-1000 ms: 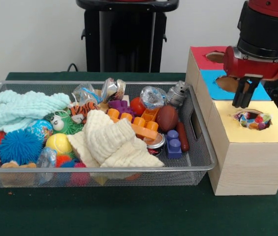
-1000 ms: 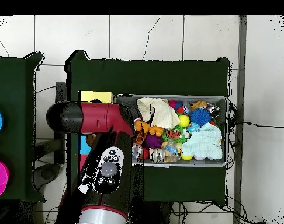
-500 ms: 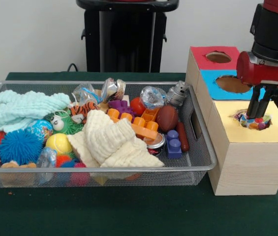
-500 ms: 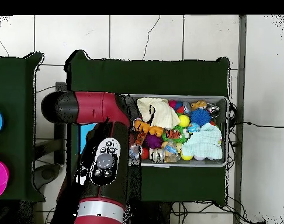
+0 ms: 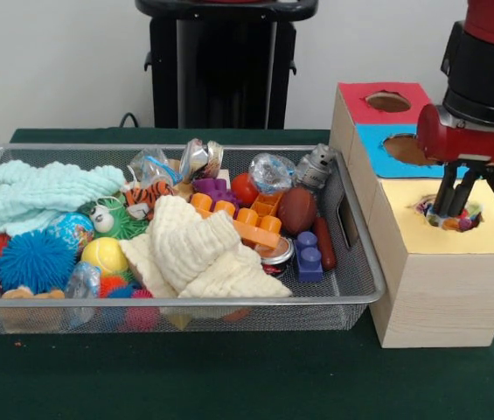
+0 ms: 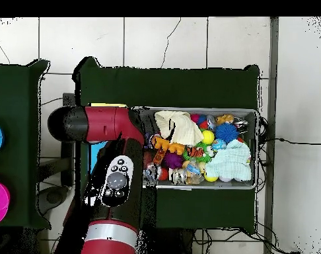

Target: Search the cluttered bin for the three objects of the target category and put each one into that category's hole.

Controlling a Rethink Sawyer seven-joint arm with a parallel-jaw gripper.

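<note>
The wire mesh bin (image 5: pixel 229 303) lies at the left, full of toys; it also shows in the overhead view (image 6: pixel 256 149). The pale wooden box stands to its right, with the round hole (image 5: pixel 479 210) in its yellow face (image 5: pixel 491 234). A bundle of white printed fabric (image 5: pixel 470 219) sits in that hole. My gripper (image 5: pixel 452 213) hangs straight down over the hole with its fingers close together and its tips down in the opening on the bundle. No printed bundle shows in the bin. In the overhead view my arm (image 6: pixel 117 185) hides the gripper and the box.
A plain cream cloth (image 5: pixel 198 254) and a mint-green cloth (image 5: pixel 45 188) lie on the toys in the bin. The blue-faced cut-out (image 5: pixel 404 149) and the red-faced cut-out (image 5: pixel 388 101) are behind the yellow face. The black pedestal (image 5: pixel 225 61) stands behind the bin.
My gripper has moved right from over the blue face and come down until its tips are in the yellow-faced hole. The bundle has stayed in the hole.
</note>
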